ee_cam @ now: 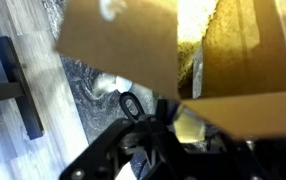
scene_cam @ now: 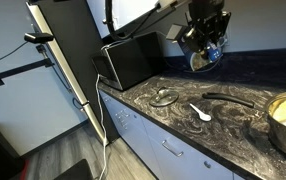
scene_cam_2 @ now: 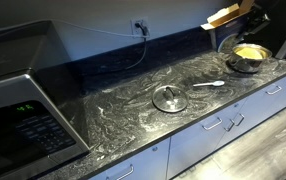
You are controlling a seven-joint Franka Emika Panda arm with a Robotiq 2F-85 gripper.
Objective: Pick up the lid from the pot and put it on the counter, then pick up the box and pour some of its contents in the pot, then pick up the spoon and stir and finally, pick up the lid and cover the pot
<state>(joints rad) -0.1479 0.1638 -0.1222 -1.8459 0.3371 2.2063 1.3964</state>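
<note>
Currently the fingers [scene_cam: 208,42] are clenched on the box [scene_cam_2: 223,17], holding it in the air above the far end of the tabletop [scene_cam_2: 123,100]. In an exterior view the box sits tilted, higher than the pot [scene_cam_2: 245,68] and just to one side of it, touching neither the pot nor the tabletop. The wrist view looks straight into the box [ee_cam: 183,50]: its brown flaps are spread open and a pale yellow, grainy filling shows inside, with the dark fingers crowding the bottom edge of the picture. The pot stands on the tabletop uncovered, with something yellow showing in it. The lid [scene_cam_2: 169,98] lies flat on the dark marbled surface, knob up, well apart from the pot. The spoon [scene_cam_2: 209,85] lies between lid and pot, touching neither. In both exterior views a black microwave [scene_cam: 128,60] stands at the opposite end of the tabletop, away from the pot.
</note>
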